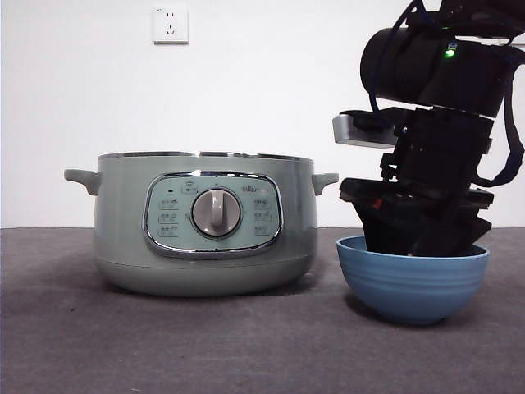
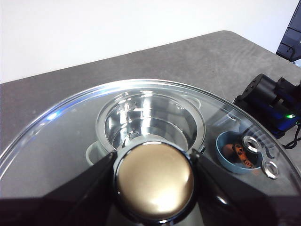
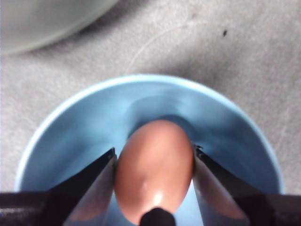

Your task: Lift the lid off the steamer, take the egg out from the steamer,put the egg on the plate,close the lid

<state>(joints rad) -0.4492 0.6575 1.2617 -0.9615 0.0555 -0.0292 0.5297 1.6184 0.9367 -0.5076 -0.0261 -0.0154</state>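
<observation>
The pale green steamer [image 1: 205,222] stands open at the table's centre-left, and its steel inside [image 2: 150,117] shows through the glass. My left gripper [image 2: 154,157] is shut on the knob [image 2: 154,183] of the clear glass lid [image 2: 56,141], which it holds in the air above the steamer; both are out of the front view. The blue plate [image 1: 413,283] sits just right of the steamer. Reaching down into the plate, my right gripper [image 1: 418,230] is shut on the brown egg [image 3: 154,167], low inside the plate [image 3: 70,136].
The grey table [image 1: 246,345] runs back to a white wall with a socket [image 1: 170,23]. The right arm [image 2: 270,101] looms over the plate [image 2: 225,157], large and dark. The steamer's right handle [image 1: 326,179] is close to that arm.
</observation>
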